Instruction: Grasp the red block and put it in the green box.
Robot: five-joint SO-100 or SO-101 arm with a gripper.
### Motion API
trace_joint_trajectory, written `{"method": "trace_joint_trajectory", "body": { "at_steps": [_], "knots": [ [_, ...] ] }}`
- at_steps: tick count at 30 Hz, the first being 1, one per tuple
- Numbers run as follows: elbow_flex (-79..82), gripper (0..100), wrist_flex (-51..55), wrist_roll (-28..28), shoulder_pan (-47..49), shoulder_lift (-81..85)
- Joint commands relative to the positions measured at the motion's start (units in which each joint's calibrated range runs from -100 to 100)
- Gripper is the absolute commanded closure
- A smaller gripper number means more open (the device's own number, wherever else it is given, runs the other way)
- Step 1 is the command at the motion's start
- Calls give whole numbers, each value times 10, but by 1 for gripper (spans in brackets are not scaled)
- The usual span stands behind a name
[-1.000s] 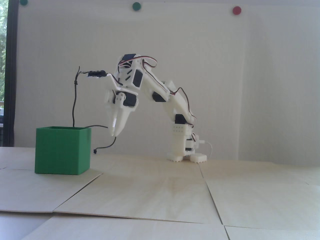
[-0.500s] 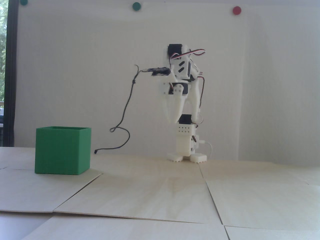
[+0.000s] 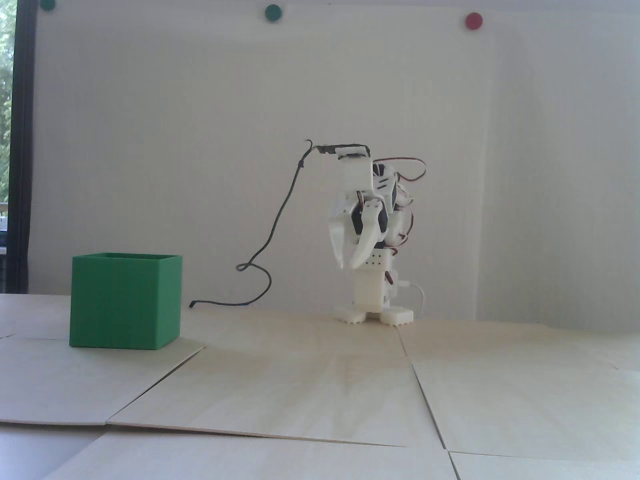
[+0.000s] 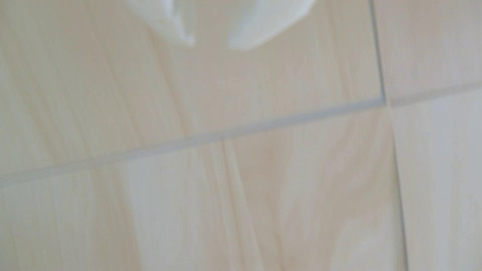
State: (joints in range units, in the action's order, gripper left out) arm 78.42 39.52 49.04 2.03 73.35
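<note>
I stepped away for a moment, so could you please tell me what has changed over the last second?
The arm swung away from the green box, towards the right in the fixed view, and folded back over its base. The gripper now hangs open and empty, tips down, and the black cable trailed along. The box stayed put; no red block is visible.

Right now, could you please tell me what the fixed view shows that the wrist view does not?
Only the fixed view shows the green box, the arm's base, the dangling black cable and the wall dots. Only the wrist view shows, close up though blurred, the panel seams under the arm. Both show the open, empty hand and pale wooden table. Neither shows the red block.
</note>
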Motion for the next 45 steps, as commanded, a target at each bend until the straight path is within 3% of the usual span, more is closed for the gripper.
{"method": "trace_joint_trajectory", "body": {
  "at_steps": [1, 5, 12, 16, 22, 45],
  "knots": [
    [101, 98, -97, -3, 18, 116],
    [195, 98, -130, -3, 37, 210],
    [199, 97, 4, -11, 78, 254],
    [199, 97, 123, -8, 77, 254],
    [199, 97, 382, -11, 77, 254],
    [199, 97, 372, -11, 75, 253]
  ]
}}
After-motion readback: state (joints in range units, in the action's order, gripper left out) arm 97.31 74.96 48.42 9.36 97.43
